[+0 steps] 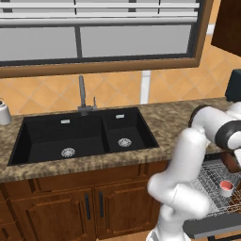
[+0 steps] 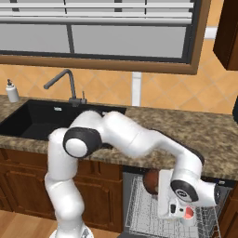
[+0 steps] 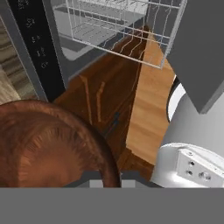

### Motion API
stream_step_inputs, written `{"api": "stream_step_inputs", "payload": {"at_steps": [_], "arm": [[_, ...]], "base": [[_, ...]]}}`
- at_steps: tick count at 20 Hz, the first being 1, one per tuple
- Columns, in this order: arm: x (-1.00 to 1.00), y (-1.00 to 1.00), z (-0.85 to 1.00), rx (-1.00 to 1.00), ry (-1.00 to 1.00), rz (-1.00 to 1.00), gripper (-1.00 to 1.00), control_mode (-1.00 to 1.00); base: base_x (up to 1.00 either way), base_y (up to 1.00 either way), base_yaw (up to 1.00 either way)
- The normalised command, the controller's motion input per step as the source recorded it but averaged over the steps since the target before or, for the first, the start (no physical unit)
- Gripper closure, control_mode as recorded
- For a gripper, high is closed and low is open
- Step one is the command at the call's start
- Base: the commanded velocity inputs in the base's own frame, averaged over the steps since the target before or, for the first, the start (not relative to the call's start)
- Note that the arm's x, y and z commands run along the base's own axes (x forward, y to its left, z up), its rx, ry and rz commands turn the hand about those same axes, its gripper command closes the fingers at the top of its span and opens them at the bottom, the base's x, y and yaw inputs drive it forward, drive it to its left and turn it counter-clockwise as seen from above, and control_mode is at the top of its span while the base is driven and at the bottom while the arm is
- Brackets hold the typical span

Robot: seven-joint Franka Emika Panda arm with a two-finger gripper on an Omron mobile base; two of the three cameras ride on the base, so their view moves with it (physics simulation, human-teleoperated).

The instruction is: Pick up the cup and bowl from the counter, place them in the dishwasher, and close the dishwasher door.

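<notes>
Holding the brown bowl (image 3: pixel 48 144), your claw (image 2: pixel 179 216) is clamped on its rim over the dishwasher rack (image 2: pixel 139 209) so it drops beside the pink cup (image 1: pixel 226 188).

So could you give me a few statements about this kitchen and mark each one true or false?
1. A red cup sits in the dishwasher rack. True.
2. The claw holds a brown bowl over the rack. True.
3. The dishwasher is shut. False: it is open, rack pulled out.
4. The sink holds dirty plates. False: both basins are bare.
5. A tap stands behind the sink. True.
</notes>
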Motion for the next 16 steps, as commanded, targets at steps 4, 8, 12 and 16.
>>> {"api": "stream_step_inputs", "payload": {"at_steps": [4,8,12,16], "arm": [[0.29,0.78,-0.22,-0.24,-0.22,0.00,1.00,-1.00],[0.00,0.34,-0.68,-0.32,-0.14,0.04,1.00,-1.00],[0.01,0.13,-0.71,-0.33,-0.03,0.04,1.00,-1.00],[0.09,0.00,-0.54,-0.27,0.00,0.01,1.00,-1.00]], "base": [[0.00,0.00,0.00],[0.00,0.00,0.00],[0.00,0.00,0.00],[0.00,0.00,0.00]]}}
